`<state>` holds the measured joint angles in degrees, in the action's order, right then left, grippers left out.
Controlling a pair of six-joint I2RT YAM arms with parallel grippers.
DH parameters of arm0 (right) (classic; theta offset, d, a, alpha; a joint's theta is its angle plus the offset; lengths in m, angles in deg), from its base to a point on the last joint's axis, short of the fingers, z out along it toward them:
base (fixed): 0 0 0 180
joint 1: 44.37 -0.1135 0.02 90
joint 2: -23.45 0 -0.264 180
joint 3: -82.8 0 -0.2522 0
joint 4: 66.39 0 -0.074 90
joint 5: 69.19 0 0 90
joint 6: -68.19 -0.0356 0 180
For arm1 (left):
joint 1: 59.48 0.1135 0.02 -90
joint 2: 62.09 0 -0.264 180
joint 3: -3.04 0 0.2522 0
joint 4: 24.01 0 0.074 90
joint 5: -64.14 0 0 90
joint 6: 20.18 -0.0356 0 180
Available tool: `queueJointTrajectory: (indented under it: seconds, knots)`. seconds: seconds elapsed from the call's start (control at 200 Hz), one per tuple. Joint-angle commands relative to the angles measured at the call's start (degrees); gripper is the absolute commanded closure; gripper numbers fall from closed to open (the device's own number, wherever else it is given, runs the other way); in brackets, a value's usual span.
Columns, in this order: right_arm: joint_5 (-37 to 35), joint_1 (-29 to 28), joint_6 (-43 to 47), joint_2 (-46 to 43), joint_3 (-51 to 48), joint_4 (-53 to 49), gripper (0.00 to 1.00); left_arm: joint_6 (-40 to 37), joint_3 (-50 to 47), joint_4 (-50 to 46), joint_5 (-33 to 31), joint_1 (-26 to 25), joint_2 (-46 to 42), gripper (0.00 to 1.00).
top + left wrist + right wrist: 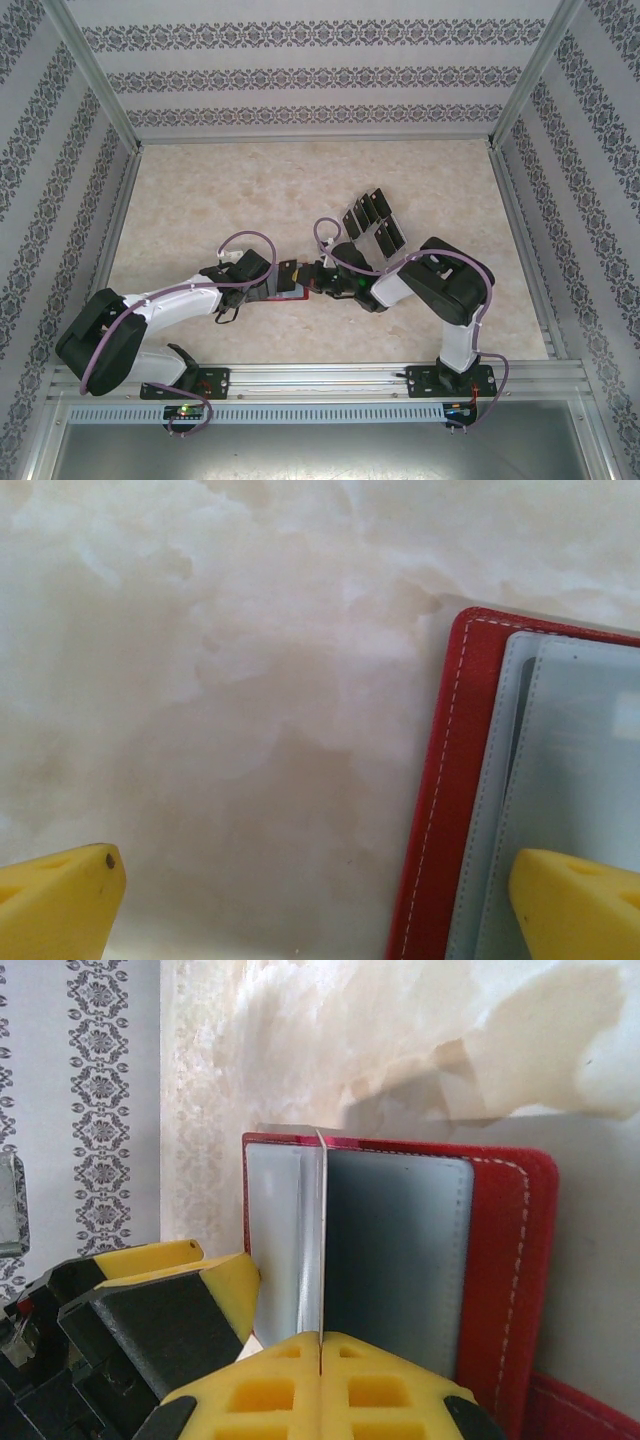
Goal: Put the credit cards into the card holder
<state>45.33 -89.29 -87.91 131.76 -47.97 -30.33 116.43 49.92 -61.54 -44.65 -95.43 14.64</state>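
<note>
On right wrist cam, right gripper (320, 1360) pinches a thin sheet (321, 1240) edge-on over card holder (500, 1260), overhead it shows as a black card; left gripper (315, 865) spread wide

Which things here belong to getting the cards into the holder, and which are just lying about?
Job:
- red card holder
- black credit cards
- thin sheet held by the right gripper, jaws shut; a black card

Lying about:
- clear rack under the cards
- table
- patterned walls
</note>
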Motion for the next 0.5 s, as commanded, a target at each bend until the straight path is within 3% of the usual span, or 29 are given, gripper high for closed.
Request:
queueJointTrajectory:
  seconds: [0.0,0.495]
  knots:
    - [-0.3,-0.8,-0.8,1.4,0.3,3.3,1.00,0.4,-1.7,-3.8,-1.1,-0.3,0.4,0.01]
    - [-1.9,-1.0,-1.0,-2.4,-2.2,3.9,1.00,0.8,-1.8,-4.4,-1.7,-0.3,-0.1,0.01]
